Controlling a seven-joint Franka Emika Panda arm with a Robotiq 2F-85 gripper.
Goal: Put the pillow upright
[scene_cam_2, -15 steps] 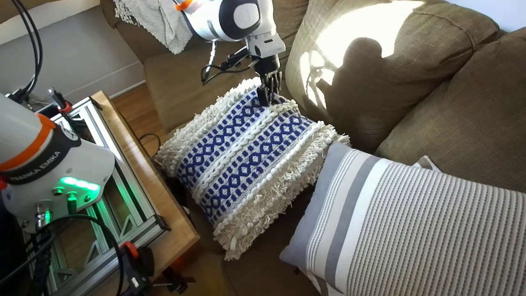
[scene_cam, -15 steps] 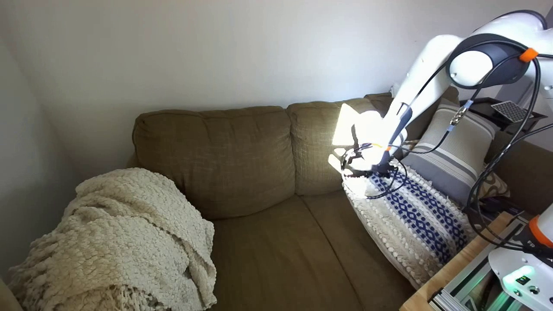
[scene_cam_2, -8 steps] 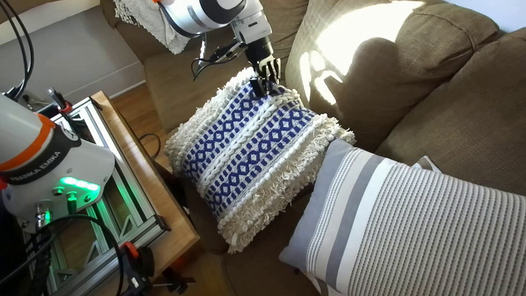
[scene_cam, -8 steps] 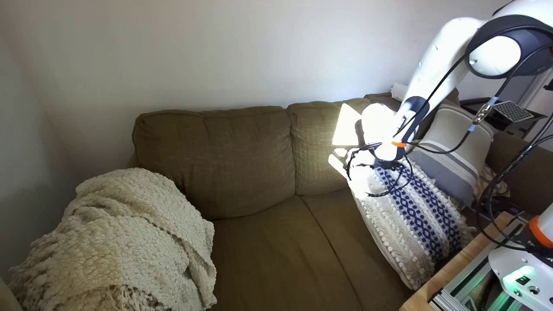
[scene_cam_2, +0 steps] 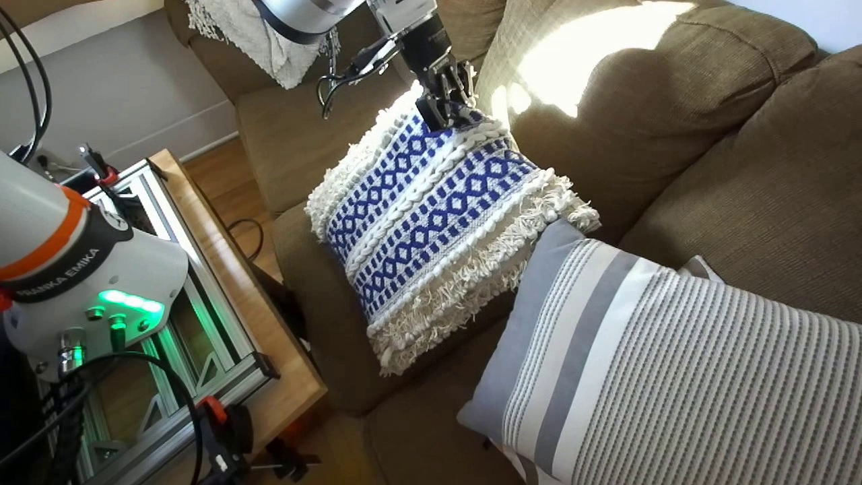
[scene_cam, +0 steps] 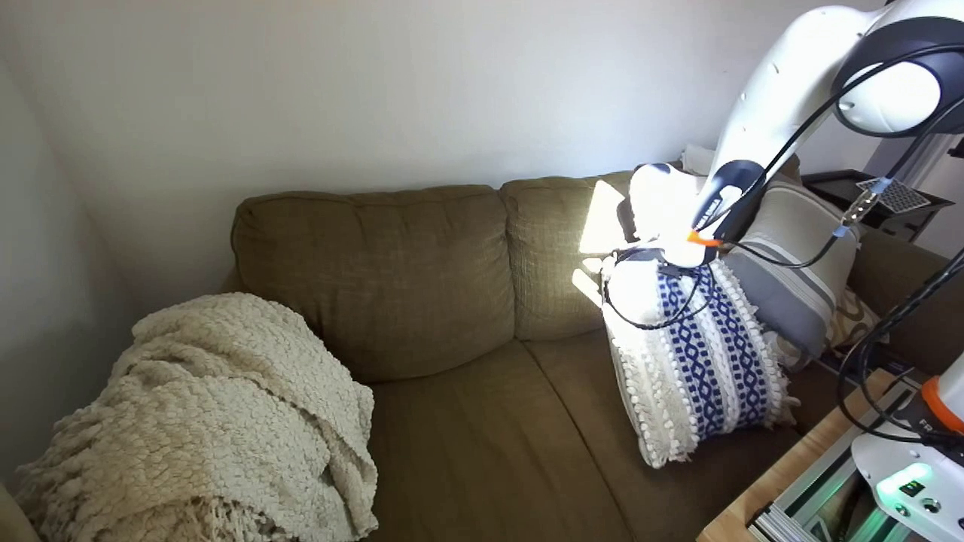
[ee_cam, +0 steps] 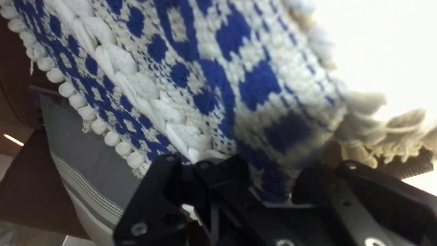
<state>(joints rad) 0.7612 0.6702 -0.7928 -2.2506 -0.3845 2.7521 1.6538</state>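
We have a brown sofa [scene_cam: 444, 444] in both exterior views, a wooden table [scene_cam_2: 289, 377] near its front and a chunky cream throw [scene_cam: 226, 406] heaped at one end. Our white Panda arm [scene_cam: 783, 86] slopes down above the sofa. A grey-and-white striped pillow [scene_cam_2: 714, 384] rests just beside the navy-patterned cream pillow [scene_cam_2: 424, 215], which we hold tilted; whether its lower edge touches the sofa, we cannot tell. The gripper [ee_cam: 269, 171] clamps its top edge; a black cable [scene_cam: 649, 327] loops before its face.

Pale wall [scene_cam: 339, 98] behind brown sofa [scene_cam: 422, 278]
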